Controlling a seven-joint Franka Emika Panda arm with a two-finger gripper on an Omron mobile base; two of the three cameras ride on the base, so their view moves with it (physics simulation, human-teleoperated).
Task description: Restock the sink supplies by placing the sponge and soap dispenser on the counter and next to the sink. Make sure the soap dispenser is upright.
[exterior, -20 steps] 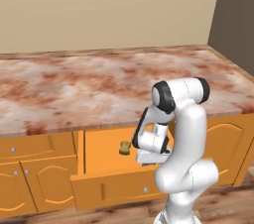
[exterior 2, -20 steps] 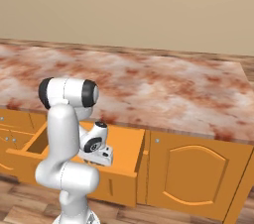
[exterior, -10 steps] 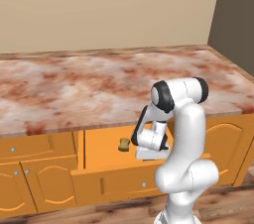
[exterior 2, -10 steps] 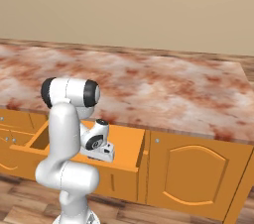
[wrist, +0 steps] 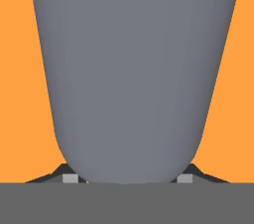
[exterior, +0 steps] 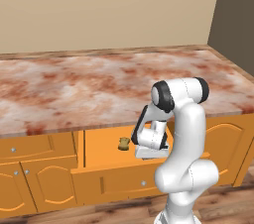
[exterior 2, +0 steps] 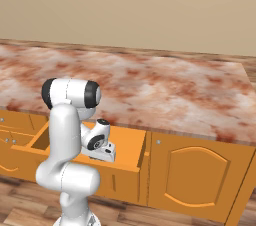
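— Down in the open drawer [exterior: 106, 161], what has the gripper [wrist: 127, 178] got?

— From the hand view, the soap dispenser [wrist: 130, 74]: its slate-grey body stands right between the two fingertips [wrist: 70, 178], one at each lower flank, and the jaws are pinched onto it. Orange drawer surface shows on both sides of the bottle.

— Can the base cameras confirm that?

— Not the grip itself. In the left base view the hand [exterior: 149, 143] reaches down into the drawer under the counter [exterior: 74, 89], but the arm's own body hides the fingers and the bottle. The right base view shows the hand [exterior 2: 100, 145] from the other side, low inside the same drawer [exterior 2: 127, 152], again with no clear sight of the dispenser.

— And the sponge?

— The left base view gives it — the sponge [exterior: 123, 143], a small yellow-tan block, lies in the drawer just beside the hand, toward the left. In the hand view there's a dark olive scrap at the upper left corner; whether that's the sponge, I can't tell.
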